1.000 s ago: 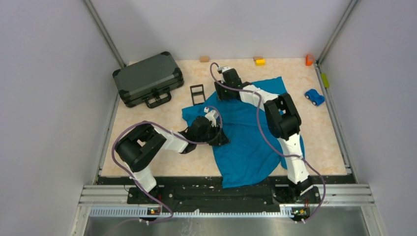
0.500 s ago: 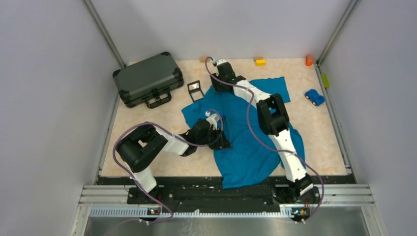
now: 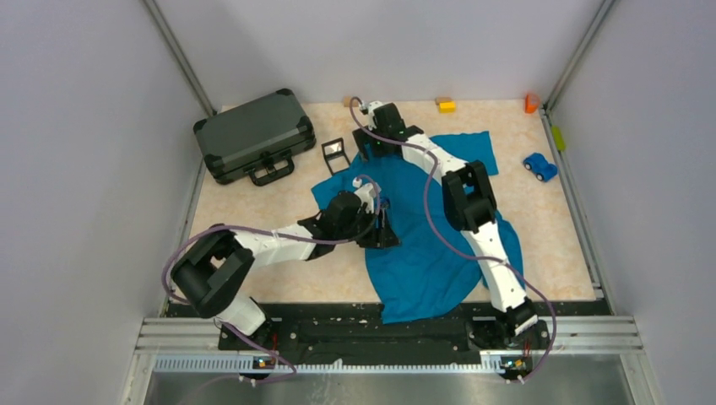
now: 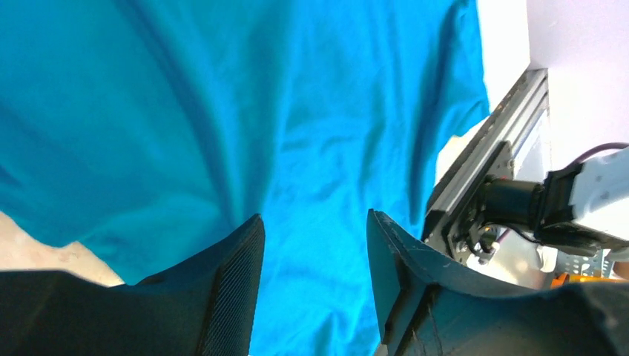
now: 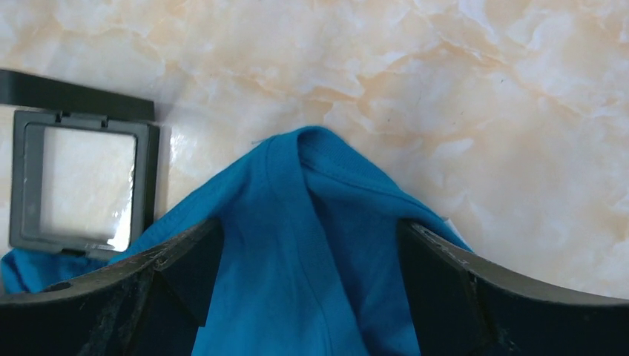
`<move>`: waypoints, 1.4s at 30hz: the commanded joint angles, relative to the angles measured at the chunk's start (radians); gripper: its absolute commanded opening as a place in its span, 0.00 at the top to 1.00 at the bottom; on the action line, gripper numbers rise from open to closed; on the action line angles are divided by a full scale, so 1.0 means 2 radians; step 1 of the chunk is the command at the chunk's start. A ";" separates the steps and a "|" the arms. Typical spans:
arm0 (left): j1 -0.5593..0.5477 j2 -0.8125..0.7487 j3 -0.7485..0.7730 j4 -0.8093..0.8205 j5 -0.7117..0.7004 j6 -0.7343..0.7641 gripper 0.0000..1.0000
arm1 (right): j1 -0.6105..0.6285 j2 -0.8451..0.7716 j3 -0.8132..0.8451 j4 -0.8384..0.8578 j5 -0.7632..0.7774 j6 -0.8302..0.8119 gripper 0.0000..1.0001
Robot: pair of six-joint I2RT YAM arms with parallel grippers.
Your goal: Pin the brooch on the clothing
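Left gripper (image 4: 313, 222): fingers parted with nothing between them. It hangs clear above the shirt.
Right gripper (image 5: 310, 230): fingers spread wide and clasping nothing. A raised fold of cloth lies in the gap between them.
Shirt (image 3: 431, 253): teal, spread rumpled on the table (image 3: 557, 236). It fills the ground beneath and ahead of the left gripper. Its hemmed fold peaks just ahead of the right gripper's fingertips.
Brooch: cannot be made out in any view.
Frame (image 5: 74, 182): black and square with a clear pane. It stands on the table just off the right gripper's left finger, its near edge against the cloth.
Case (image 3: 253, 135): dark grey and closed, well apart from both grippers, beyond and to the left of the left one.
Toy car (image 3: 539, 166): blue, far to the right of the right gripper, apart from the shirt.
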 commanded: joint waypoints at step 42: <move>0.227 0.079 0.016 0.034 -0.108 0.049 0.63 | 0.257 -0.497 -0.733 0.285 0.042 0.176 0.46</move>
